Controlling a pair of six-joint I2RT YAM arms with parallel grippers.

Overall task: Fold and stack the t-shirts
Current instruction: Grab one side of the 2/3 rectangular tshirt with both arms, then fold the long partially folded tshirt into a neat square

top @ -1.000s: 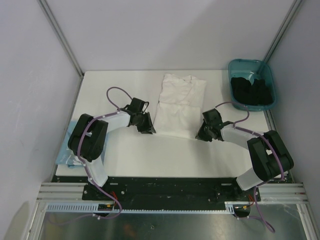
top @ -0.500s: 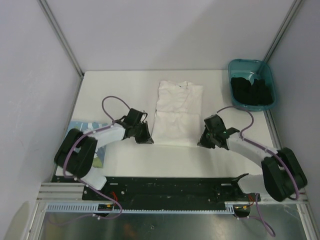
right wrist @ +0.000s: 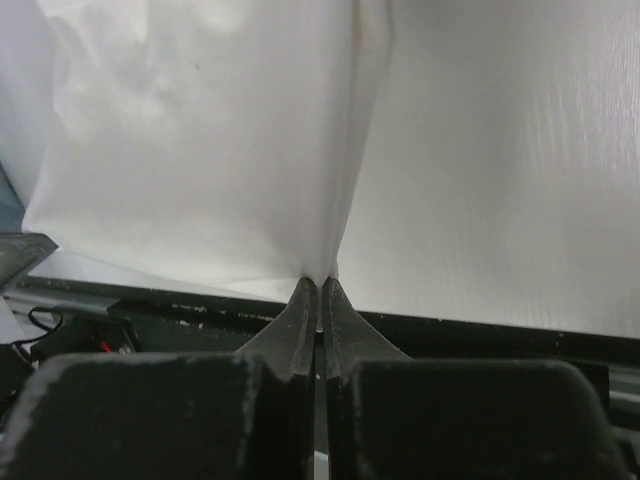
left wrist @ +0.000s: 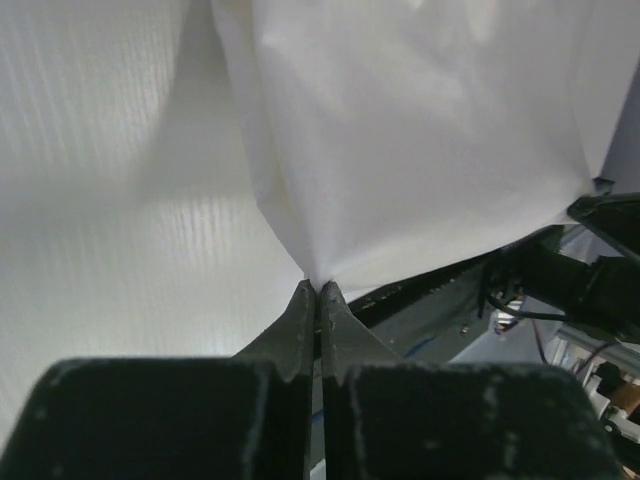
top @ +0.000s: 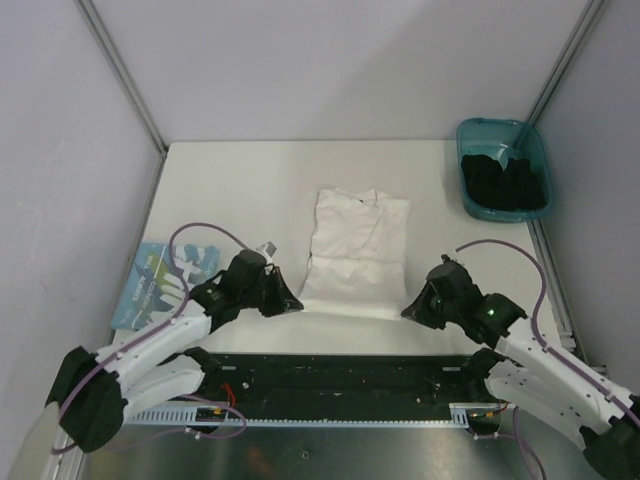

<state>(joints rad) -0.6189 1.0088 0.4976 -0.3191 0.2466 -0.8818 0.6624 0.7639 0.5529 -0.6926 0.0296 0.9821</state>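
A white t-shirt [top: 355,250], folded into a narrow strip, lies in the middle of the table, its hem near the front edge. My left gripper [top: 293,303] is shut on the shirt's near left corner; the left wrist view shows the white cloth [left wrist: 420,140] pinched between the closed fingertips. My right gripper [top: 410,310] is shut on the near right corner, cloth [right wrist: 200,140] pinched likewise. A second folded tee with a light-blue graphic [top: 158,283] lies at the table's left edge.
A teal plastic bin [top: 503,168] holding dark items stands at the back right corner. The black front rail [top: 340,365] runs just below the shirt's hem. Grey walls enclose the table on three sides.
Both grippers have pulled the shirt's near corners toward the front edge, dragging the shirt closer. Both arms have risen. The blue-graphic tee at the left is now uncovered.
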